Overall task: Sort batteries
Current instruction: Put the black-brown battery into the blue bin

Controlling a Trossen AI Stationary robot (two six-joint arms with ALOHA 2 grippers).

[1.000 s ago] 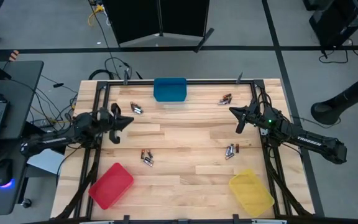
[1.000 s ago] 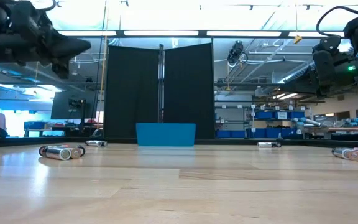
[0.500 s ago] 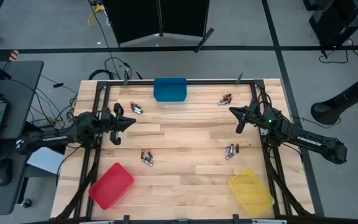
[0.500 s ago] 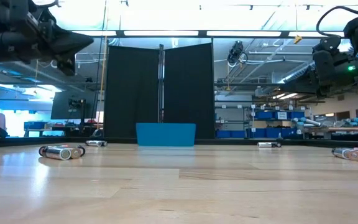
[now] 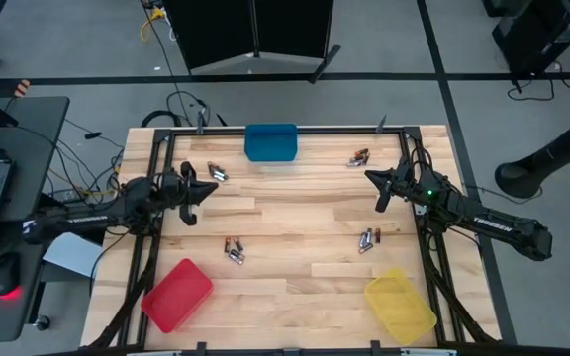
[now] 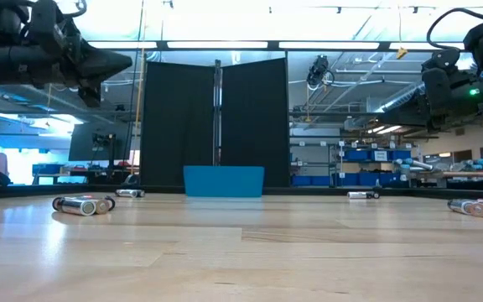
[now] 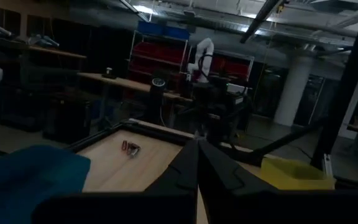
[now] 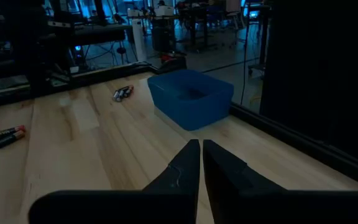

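The batteries lie on the wooden table in four small clusters: far left (image 5: 216, 171), far right (image 5: 359, 156), middle left (image 5: 234, 248) and middle right (image 5: 367, 239). My left gripper (image 5: 210, 190) hovers shut over the table's left side, near the far-left cluster, and holds nothing; its wrist view shows its fingers meeting (image 7: 197, 147). My right gripper (image 5: 369, 177) hovers shut over the right side, between the two right clusters, its fingertips together (image 8: 201, 147). In the low view both grippers stay well above the table, the left gripper (image 6: 124, 60) at upper left.
A blue bin (image 5: 270, 141) stands at the far edge's middle, a red bin (image 5: 177, 294) at the near left corner, and a yellow bin (image 5: 400, 305) at the near right corner. Bare wood lies between the clusters. A laptop and cables sit off the table's left.
My left gripper has crept a little toward the table's right, staying shut and level. The right arm and the batteries have kept still.
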